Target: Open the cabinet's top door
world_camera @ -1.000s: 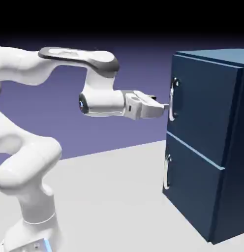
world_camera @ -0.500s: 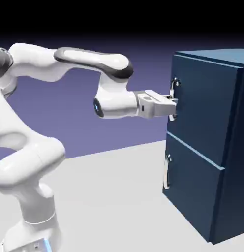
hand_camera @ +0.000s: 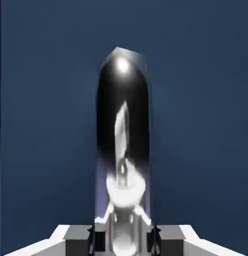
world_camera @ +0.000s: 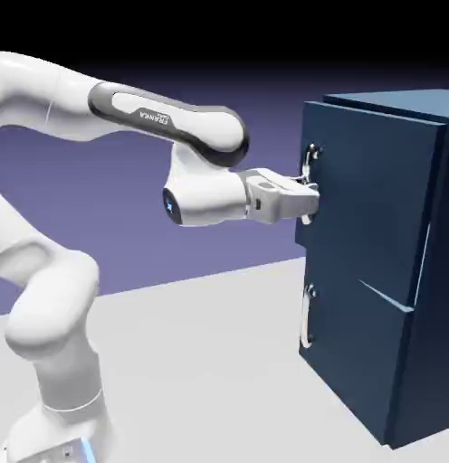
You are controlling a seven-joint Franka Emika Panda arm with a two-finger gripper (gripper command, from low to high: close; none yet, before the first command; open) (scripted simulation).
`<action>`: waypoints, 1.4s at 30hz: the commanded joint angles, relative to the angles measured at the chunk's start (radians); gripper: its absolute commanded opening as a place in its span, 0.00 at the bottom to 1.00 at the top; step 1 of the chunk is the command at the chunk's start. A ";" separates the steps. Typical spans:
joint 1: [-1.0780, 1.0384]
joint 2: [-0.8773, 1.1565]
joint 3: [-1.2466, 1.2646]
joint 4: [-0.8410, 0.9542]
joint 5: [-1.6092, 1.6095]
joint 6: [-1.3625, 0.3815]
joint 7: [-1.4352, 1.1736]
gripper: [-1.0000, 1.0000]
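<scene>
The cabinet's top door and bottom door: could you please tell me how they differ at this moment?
The top door stands slightly ajar, while the bottom door is shut. The top door is taller than the bottom door. The gripper is closed on the top door's handle, not the bottom one's. Both are navy with silver handles.

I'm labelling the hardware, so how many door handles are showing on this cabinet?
2: one on the upper door, partly covered by the gripper, and one on the lower door.
</scene>
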 commanded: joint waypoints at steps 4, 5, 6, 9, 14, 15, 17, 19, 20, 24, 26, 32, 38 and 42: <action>0.140 -0.023 -0.145 -0.031 -0.067 0.007 -0.012 0.00; 0.162 -0.038 -0.171 -0.045 -0.110 0.004 0.014 0.00; 0.181 -0.053 -0.193 -0.059 -0.154 0.001 0.041 0.00; 0.240 -0.100 -0.267 -0.099 -0.284 -0.007 0.117 0.00; 0.321 -0.181 -0.383 -0.159 -0.502 -0.020 0.239 0.00; 0.335 -0.197 -0.406 -0.170 -0.545 -0.022 0.263 0.00; 0.359 -0.229 -0.448 -0.190 -0.632 -0.028 0.311 0.00; 0.380 -0.261 -0.489 -0.210 -0.719 -0.035 0.360 0.00; 0.388 -0.277 -0.508 -0.219 -0.763 -0.039 0.385 0.00; 0.408 -0.336 -0.579 -0.254 -0.937 -0.064 0.486 0.00; 0.409 -0.363 -0.611 -0.270 -1.024 -0.083 0.538 0.00; 0.377 -0.427 -0.708 -0.305 -1.284 -0.185 0.688 0.00; 0.314 -0.450 -0.833 -0.303 -1.545 -0.366 0.806 0.00; 0.284 -0.430 -0.947 -0.262 -1.718 -0.531 0.856 0.00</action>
